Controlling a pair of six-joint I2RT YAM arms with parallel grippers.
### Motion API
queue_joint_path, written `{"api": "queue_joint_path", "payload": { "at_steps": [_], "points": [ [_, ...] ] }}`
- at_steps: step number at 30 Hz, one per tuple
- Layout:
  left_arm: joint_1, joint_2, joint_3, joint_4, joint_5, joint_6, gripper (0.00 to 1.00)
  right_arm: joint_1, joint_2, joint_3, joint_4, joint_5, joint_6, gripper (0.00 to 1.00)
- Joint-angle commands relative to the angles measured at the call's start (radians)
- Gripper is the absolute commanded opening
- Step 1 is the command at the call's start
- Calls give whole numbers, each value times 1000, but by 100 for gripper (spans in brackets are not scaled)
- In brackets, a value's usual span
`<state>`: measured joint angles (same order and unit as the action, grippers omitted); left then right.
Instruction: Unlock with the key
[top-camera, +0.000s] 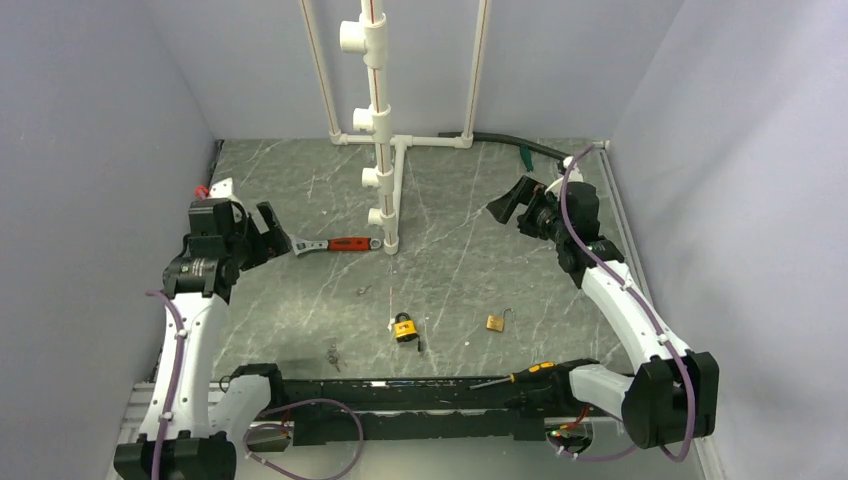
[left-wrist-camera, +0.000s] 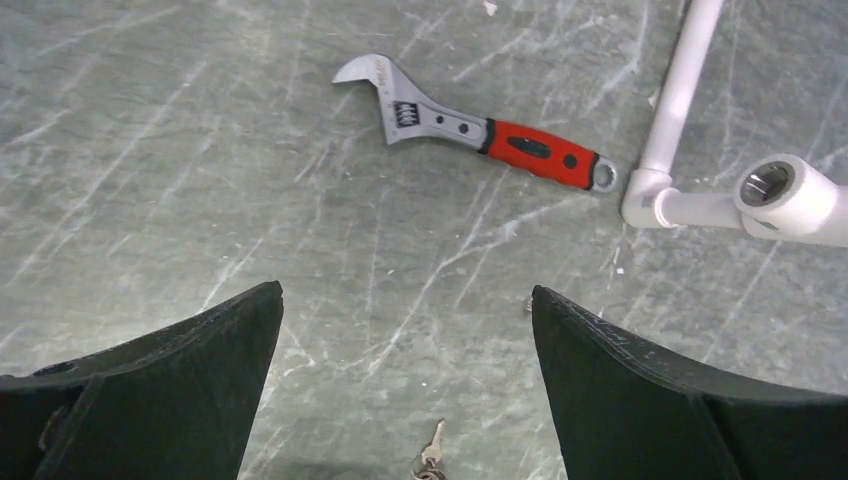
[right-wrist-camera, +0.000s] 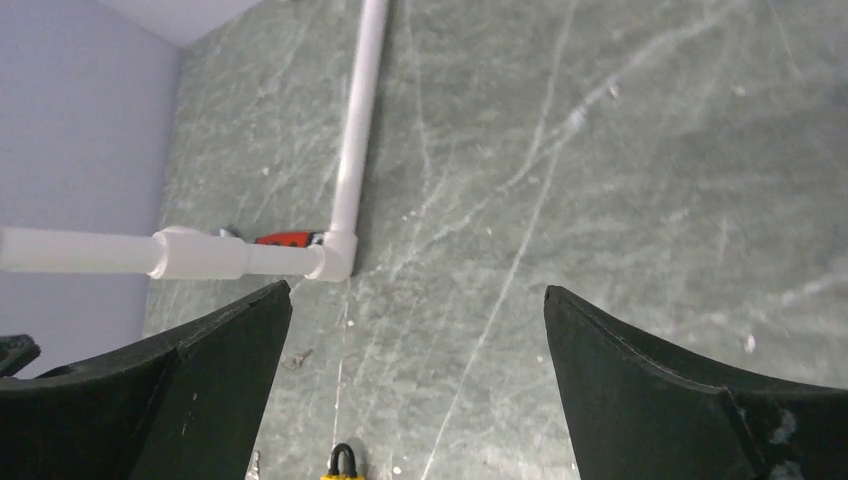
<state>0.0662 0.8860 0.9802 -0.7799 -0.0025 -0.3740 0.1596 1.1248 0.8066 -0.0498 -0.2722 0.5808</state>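
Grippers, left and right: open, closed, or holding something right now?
Left gripper: open, holding nothing.
Right gripper: open, holding nothing.

Grey-green marbled table (top-camera: 470, 255), red-hdl wrench (top-camera: 335, 244), yel/blk padlock (top-camera: 405, 328), white pipes (top-camera: 379, 150)

Key (left-wrist-camera: 430, 462) partly off btm edge

I see a grey-green, white-veined stone-look tabletop (left-wrist-camera: 150, 150), matt. The adjustable wrench (left-wrist-camera: 470, 128) has a brushed bare-metal head and a red, faintly glossy plastic grip. The white plastic piping (left-wrist-camera: 680, 90) is smooth. The small dull silver-grey metal key (left-wrist-camera: 430, 460) barely shines.
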Motion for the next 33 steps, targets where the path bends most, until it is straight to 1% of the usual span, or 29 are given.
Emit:
{"api": "queue_joint_path", "payload": {
  "at_steps": [1,2,3,4,5,8,10,12,13,15,16,18,19,22,26,29,33],
  "points": [
    [0,56,10,48,147,19,99,0,-11,81,-242,145,103,100],
    [-2,79,13,51,186,20,99,0,-12,81,-278,176,122,100],
    [-6,107,20,47,223,26,99,0,-19,68,-286,166,121,100],
    [-12,132,29,36,252,32,94,0,-28,46,-276,129,107,100],
    [-22,159,38,26,263,33,91,0,-41,21,-269,102,103,100],
    [-59,210,44,-5,224,-4,87,8,-102,-53,-268,84,115,100],
    [-144,232,41,-13,198,-54,85,23,-150,-76,-294,112,114,100],
    [-234,258,38,-2,160,-103,80,40,-178,-85,-317,131,103,100],
    [-282,276,42,-2,130,-122,76,46,-187,-88,-324,131,93,100],
    [-352,319,50,13,102,-155,64,53,-193,-85,-343,117,70,100],
    [-365,338,44,32,114,-172,58,55,-191,-82,-353,108,60,100],
    [-370,361,0,126,201,-203,48,56,-186,-77,-370,79,41,100],
    [-370,372,-25,180,237,-211,45,57,-187,-78,-375,50,30,100],
    [-370,442,-66,256,269,-224,43,61,-211,-97,-385,2,15,100],
    [-374,544,-54,261,288,-197,39,63,-252,-158,-336,-35,10,100],
    [-384,586,-64,275,299,-195,38,63,-226,-166,-302,-58,-4,100],
    [-400,610,-79,292,287,-202,38,63,-159,-115,-306,-85,-40,100]
  ]
}}
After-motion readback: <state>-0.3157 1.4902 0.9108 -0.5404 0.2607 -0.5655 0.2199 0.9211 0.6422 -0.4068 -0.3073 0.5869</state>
